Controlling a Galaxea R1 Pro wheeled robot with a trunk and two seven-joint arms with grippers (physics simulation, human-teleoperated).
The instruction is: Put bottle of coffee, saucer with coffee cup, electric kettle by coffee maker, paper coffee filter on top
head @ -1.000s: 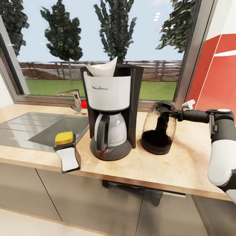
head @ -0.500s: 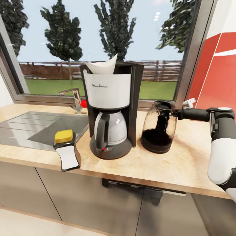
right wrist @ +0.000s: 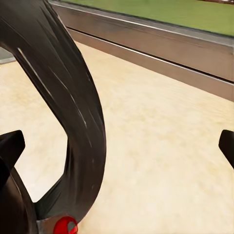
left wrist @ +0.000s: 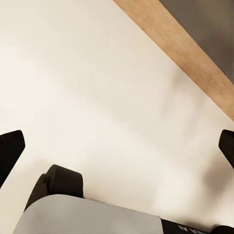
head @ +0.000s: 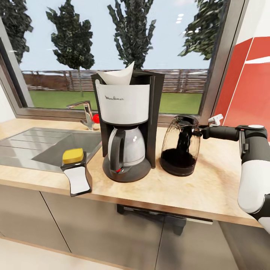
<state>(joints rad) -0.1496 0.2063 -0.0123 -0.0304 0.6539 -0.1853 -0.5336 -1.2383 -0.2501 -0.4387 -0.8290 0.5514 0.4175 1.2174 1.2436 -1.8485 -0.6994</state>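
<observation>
The black and white coffee maker stands on the countertop with a white paper filter sticking out of its top. Right beside it stands the electric kettle, clear-walled with a dark base, resting on the counter. My right gripper reaches in from the right at the kettle's upper rim. In the right wrist view the kettle's dark curved handle passes between the widely parted fingertips, and the gripper is open. My left gripper is open and holds nothing, over pale floor.
A steel sink with a faucet lies left of the coffee maker. A black and white holder with a yellow sponge sits at the counter's front edge. A window backs the counter; a red wall panel is at right.
The kettle has come from a slight tilt to upright and shifted a little left toward the coffee maker, my right arm moving with it. The camera view has shifted slightly.
</observation>
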